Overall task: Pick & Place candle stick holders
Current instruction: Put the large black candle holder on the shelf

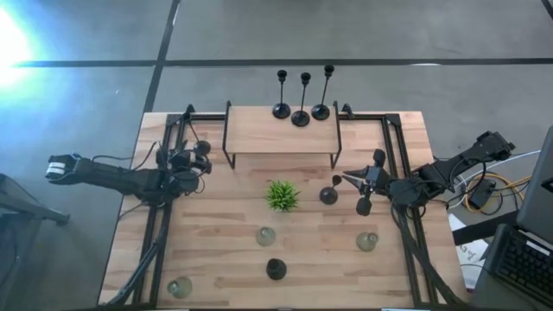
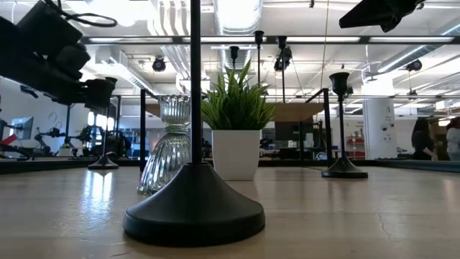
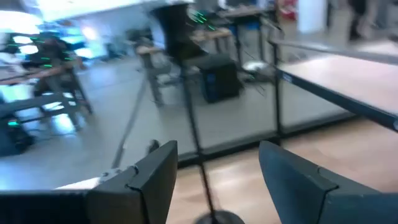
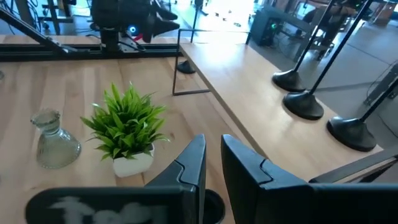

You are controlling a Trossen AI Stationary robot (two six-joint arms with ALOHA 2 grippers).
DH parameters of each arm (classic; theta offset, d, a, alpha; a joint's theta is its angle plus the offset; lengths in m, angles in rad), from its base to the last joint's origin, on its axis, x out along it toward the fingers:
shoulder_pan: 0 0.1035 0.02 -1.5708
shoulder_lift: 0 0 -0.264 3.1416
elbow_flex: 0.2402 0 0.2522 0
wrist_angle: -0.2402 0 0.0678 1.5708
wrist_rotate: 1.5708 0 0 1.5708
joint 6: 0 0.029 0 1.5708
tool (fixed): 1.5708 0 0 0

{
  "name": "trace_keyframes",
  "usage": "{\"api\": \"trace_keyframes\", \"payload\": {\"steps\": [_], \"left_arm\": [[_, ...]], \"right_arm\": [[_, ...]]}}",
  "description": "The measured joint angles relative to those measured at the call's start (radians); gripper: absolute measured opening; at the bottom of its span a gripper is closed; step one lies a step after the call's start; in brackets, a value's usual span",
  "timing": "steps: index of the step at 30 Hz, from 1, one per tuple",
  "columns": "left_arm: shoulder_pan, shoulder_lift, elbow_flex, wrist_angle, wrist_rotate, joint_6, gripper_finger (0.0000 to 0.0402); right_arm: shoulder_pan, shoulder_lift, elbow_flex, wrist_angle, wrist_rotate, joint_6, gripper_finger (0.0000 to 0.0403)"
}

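Note:
My left gripper (image 3: 216, 149) is open at the table's left, level, with a slim black candle stick holder (image 3: 198, 137) upright between its fingers and apart from both. That holder stands on its round base (image 2: 104, 164). Three black holders (image 1: 301, 102) stand on their bases at the far edge of a raised wooden shelf (image 1: 281, 134). Another black one (image 1: 329, 193) stands just in front of my right gripper (image 4: 213, 140), which hangs almost shut and bare above the table's right side. One more black holder (image 1: 276, 269) stands near the front. Three glass holders (image 1: 266, 235) (image 1: 367, 241) (image 1: 179, 287) rest on the table.
A small green plant in a white pot (image 1: 282, 196) stands mid-table below the shelf. Black frame rails (image 1: 164, 216) (image 1: 402, 216) run along both sides of the table. Bare wood lies between the plant and the front holders.

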Motion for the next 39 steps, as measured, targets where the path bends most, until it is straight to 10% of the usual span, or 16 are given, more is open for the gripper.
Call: {"api": "trace_keyframes", "payload": {"steps": [9, 18, 29, 39], "left_arm": [[0.081, 0.0, -0.026, 0.127, -0.001, 0.022, 0.0229], [0.309, 0.012, -0.042, 0.499, 0.228, 0.366, 0.0229], [0.56, 0.015, -0.113, 0.7, 0.536, 0.39, 0.0224], [0.633, 0.033, -0.093, 0.736, 0.696, 0.468, 0.0087]], "right_arm": [[0.0, 0.0, 0.0, 0.016, 0.064, -0.033, 0.0043], [0.0, 0.0, 0.0, 0.036, 0.077, -0.039, 0.0043], [0.0, 0.0, 0.0, 0.034, 0.067, -0.054, 0.0043], [0.0, 0.0, 0.0, 0.032, 0.08, -0.084, 0.0043]]}}
